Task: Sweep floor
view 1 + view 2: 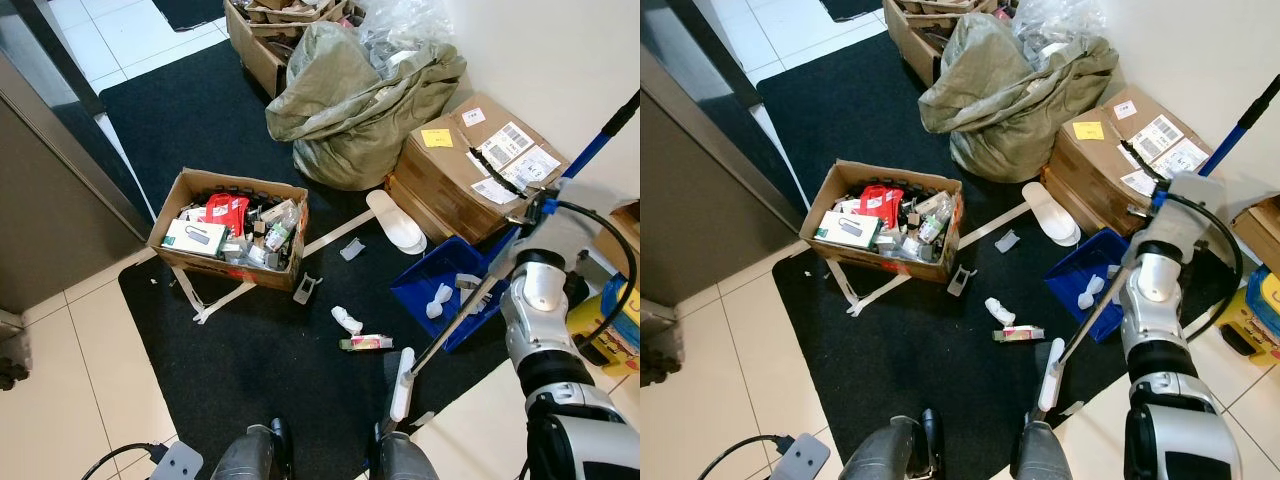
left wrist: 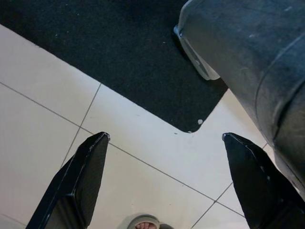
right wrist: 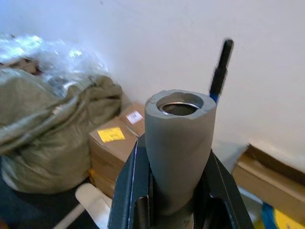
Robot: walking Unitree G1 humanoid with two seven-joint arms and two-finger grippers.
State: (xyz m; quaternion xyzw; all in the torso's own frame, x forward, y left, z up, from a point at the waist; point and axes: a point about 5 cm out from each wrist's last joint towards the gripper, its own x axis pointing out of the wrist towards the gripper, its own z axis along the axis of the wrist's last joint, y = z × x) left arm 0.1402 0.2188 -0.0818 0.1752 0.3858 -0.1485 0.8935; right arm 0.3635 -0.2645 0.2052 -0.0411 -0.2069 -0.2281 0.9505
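Right fingers (image 3: 176,200) around broom handle (image 3: 178,143)

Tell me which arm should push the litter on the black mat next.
Right. The right gripper is shut on the broom handle, and the broom head lies on the mat close to the wrapper. The left gripper hangs open over tile, holding nothing.
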